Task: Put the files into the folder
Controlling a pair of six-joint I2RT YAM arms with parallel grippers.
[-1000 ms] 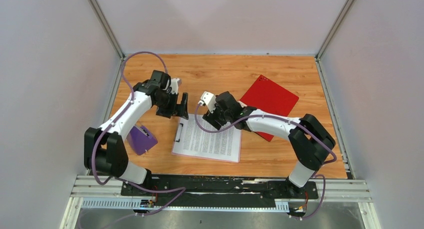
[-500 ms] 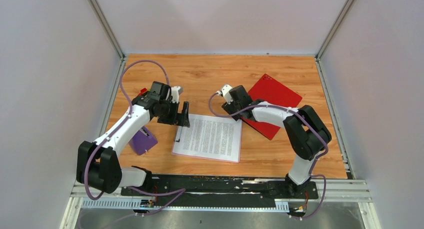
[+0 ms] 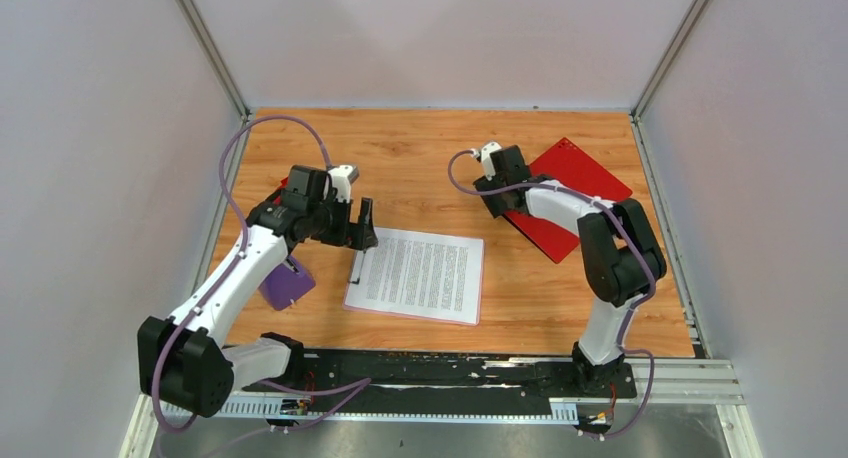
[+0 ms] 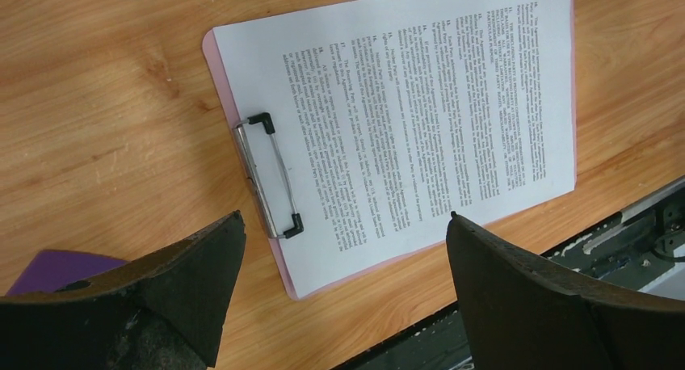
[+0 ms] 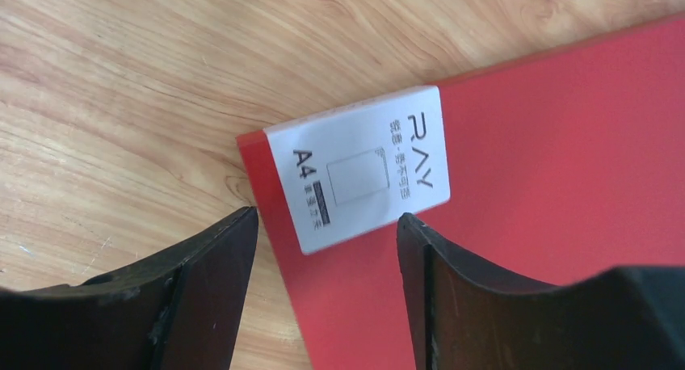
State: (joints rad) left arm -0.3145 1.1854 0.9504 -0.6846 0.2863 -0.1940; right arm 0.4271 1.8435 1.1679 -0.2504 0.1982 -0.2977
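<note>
The files (image 3: 420, 276) are white printed sheets lying on a pink clipboard (image 4: 212, 51) at the table's middle, under its metal clip (image 4: 266, 176). In the left wrist view the files (image 4: 420, 103) fill the upper part. My left gripper (image 3: 362, 225) hangs open above the clip end, nothing between its fingers (image 4: 346, 216). The red folder (image 3: 590, 173) lies flat at the back right. My right gripper (image 3: 497, 200) is open at its left corner. In the right wrist view one finger is over wood, the other over the folder (image 5: 565, 184), and a white label (image 5: 363, 168) lies between them.
A purple object (image 3: 283, 281) lies left of the clipboard, below my left arm, and also shows as a purple corner (image 4: 56, 269) in the left wrist view. Grey walls close the table on three sides. The black base rail (image 3: 440, 370) runs along the near edge.
My right gripper has travelled from over the files to the folder's left corner. The folder has turned and shifted toward the back right. My left arm has drawn slightly left.
</note>
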